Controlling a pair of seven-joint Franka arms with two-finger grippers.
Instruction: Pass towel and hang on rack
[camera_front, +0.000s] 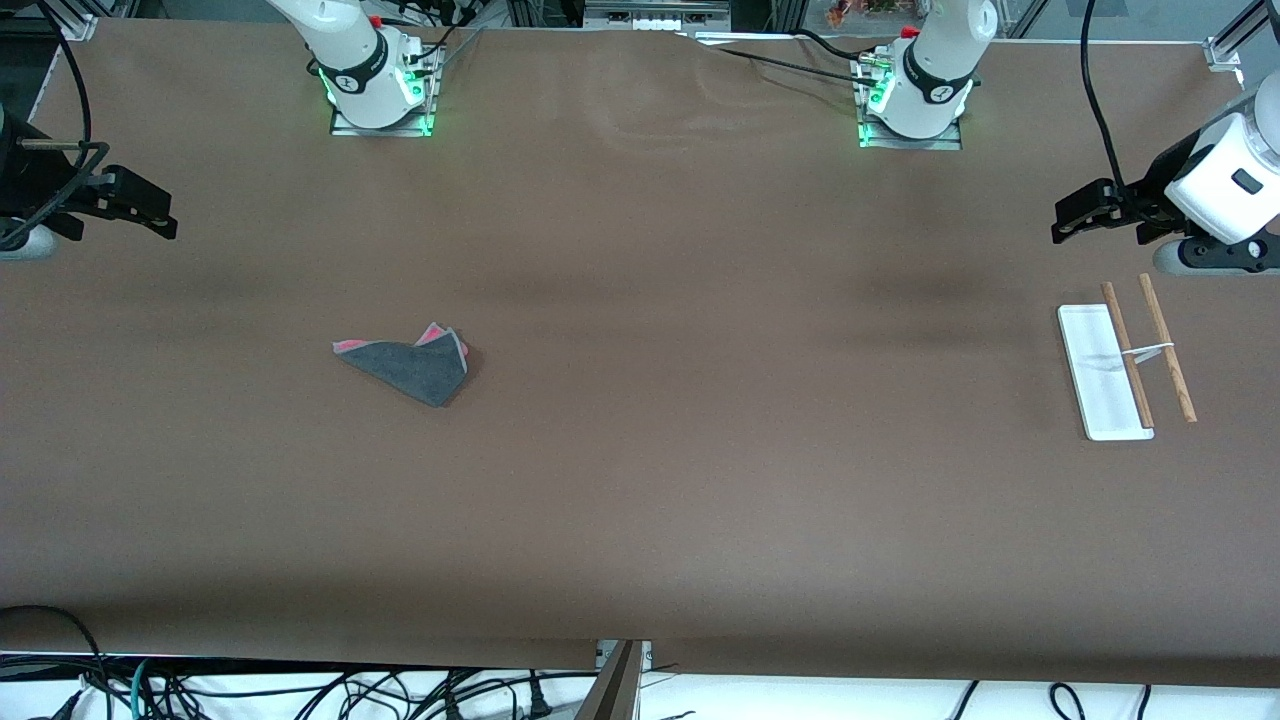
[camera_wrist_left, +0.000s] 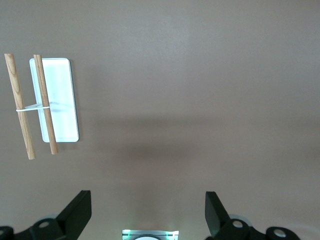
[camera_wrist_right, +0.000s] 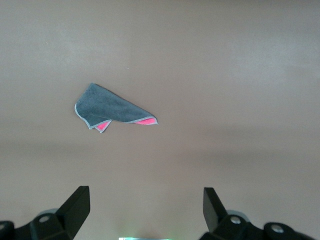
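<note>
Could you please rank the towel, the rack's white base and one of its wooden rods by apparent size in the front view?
1. white base
2. towel
3. wooden rod, about as long as the base but far thinner

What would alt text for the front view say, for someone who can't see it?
A crumpled grey towel with pink showing lies on a brown table toward the right arm's end; a small rack stands toward the left arm's end. The right gripper and left gripper hang open at the table's ends, holding nothing.

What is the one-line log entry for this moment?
towel: flat on table, untouched | rack: bare | left pincer: open, up near rack | right pincer: open, waiting
</note>
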